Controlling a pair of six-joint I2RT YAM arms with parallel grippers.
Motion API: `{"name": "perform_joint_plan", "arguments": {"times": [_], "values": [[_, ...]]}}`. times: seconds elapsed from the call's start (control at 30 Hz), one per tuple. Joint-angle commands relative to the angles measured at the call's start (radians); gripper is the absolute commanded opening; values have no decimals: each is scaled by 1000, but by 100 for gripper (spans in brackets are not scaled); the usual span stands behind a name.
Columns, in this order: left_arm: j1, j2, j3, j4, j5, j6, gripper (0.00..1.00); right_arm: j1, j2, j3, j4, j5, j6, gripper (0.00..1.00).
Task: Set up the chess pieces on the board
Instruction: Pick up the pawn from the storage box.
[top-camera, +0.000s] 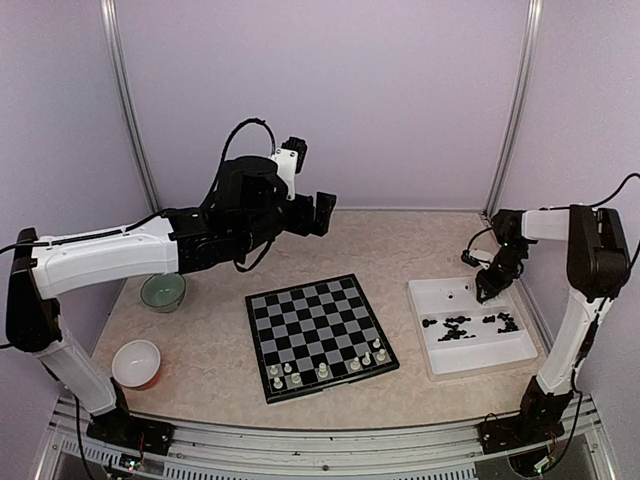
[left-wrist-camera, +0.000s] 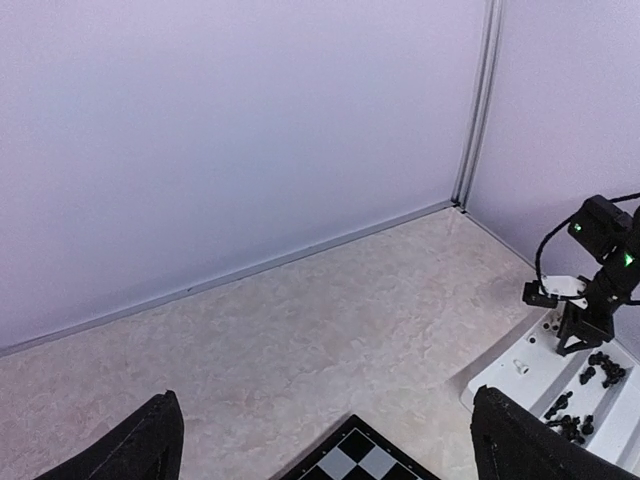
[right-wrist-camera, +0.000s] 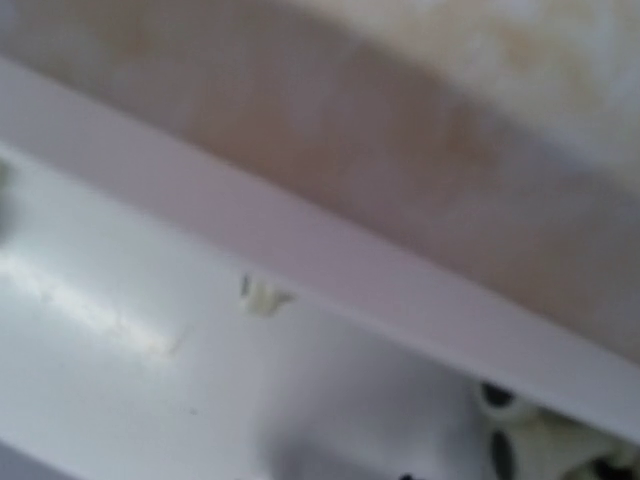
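while right gripper (top-camera: 489, 290) hangs at tray (top-camera: 470, 358) far edge, grip unreadable, black pieces (top-camera: 456, 325) lie nearward; left gripper (top-camera: 322, 212) spread.

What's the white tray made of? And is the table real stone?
The white tray looks like smooth plastic: its floor gives soft shiny glints in the right wrist view. The table shows a beige marbled pattern with a dull finish. It could be stone or a printed sheet; the pictures can't settle which.
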Motion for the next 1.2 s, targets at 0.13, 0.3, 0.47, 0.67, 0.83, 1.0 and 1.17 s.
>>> {"name": "perform_joint_plan", "arguments": {"times": [0.13,0.3,0.47,0.67,0.83,1.0,1.17], "values": [[16,-12,-91,128,65,53,98,-9,31,43,-81,-29,24,38],[34,-9,-83,110,131,31,94,-8,43,41,-123,-34,27,41],[38,-13,-97,112,146,29,92,-9,49,42,-175,14,35,45],[43,-26,-121,126,149,4,91,-8,76,62,-193,18,43,25],[45,-27,-132,127,157,-17,90,-8,84,143,-217,-48,48,13],[45,-9,-129,137,204,-27,90,-9,48,218,-256,-202,45,12],[46,27,-99,138,271,-33,88,-10,26,232,-273,-332,48,12]]}}
